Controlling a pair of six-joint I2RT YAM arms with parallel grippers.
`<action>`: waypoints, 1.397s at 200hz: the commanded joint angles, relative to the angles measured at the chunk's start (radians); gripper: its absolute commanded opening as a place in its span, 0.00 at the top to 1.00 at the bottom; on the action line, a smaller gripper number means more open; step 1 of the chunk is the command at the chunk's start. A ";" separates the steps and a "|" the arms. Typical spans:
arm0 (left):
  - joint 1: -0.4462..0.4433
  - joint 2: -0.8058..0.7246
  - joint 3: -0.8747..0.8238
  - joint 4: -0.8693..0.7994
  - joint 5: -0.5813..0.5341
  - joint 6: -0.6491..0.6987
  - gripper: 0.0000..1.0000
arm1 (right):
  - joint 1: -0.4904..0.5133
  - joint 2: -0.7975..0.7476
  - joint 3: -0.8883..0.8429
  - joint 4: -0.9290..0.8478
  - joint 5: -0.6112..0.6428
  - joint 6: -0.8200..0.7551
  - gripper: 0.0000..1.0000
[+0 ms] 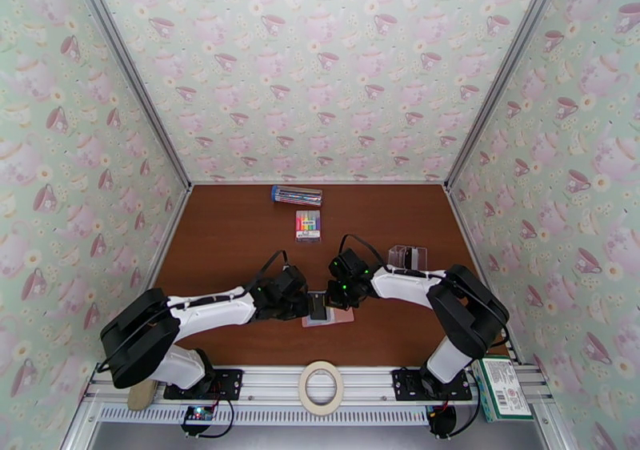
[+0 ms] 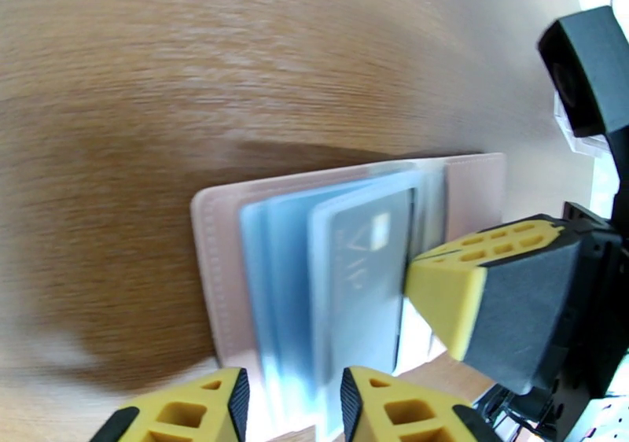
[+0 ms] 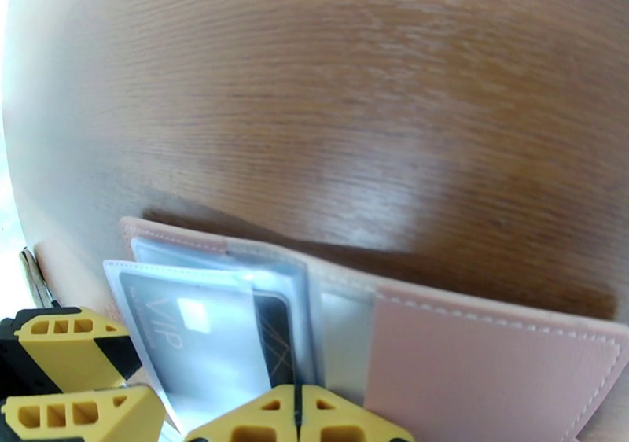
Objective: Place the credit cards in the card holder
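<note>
Since the dark grey card [image 2: 365,278] sits inside one of the clear sleeves and we cannot tell how deep, we judge the first risk to be a card left half-seated, free to slide back out. The card holder [image 2: 216,278] lies open and flat a little to the 6 o'clock side of the worktop's middle, its sleeves fanned up off the pink cover, with another card marked VIP [image 3: 189,333] in the neighbouring sleeve. The right hand [image 3: 299,414] has its fingers pressed together with nothing between them, and its tip meets the grey card's edge at 3 o'clock in the left wrist view. A push from there could buckle the thin sleeve or shove the whole holder toward 9 o'clock, as nothing pins the cover. The left hand [image 2: 295,408] stands with fingers apart, the sleeve ends running loosely between them, so we see no clamp to resist that push. With both hands crowded over the holder, they could also knock each other.
</note>
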 commanded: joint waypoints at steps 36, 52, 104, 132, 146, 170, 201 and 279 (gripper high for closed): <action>-0.027 0.037 0.049 0.047 0.036 0.010 0.61 | 0.008 0.015 -0.004 -0.008 0.010 -0.011 0.98; -0.030 0.044 0.052 0.057 0.041 0.010 0.62 | 0.008 0.015 -0.004 -0.008 0.010 -0.009 0.98; -0.042 0.038 0.061 0.076 0.049 0.020 0.63 | 0.008 0.009 -0.005 -0.006 0.010 -0.006 0.98; -0.048 0.039 0.071 0.088 0.057 0.023 0.63 | 0.008 -0.027 -0.003 -0.009 0.021 0.001 0.88; -0.049 0.039 0.080 0.084 0.057 0.026 0.63 | 0.007 -0.054 -0.003 -0.014 0.035 0.007 0.82; -0.054 0.041 0.098 0.078 0.057 0.028 0.62 | 0.008 -0.085 0.002 -0.025 0.052 0.014 0.79; -0.067 0.063 0.136 0.061 0.061 0.036 0.62 | 0.007 -0.123 0.012 -0.065 0.102 0.007 0.77; -0.105 0.148 0.248 0.031 0.069 0.058 0.62 | -0.037 -0.201 0.003 -0.214 0.251 -0.039 0.76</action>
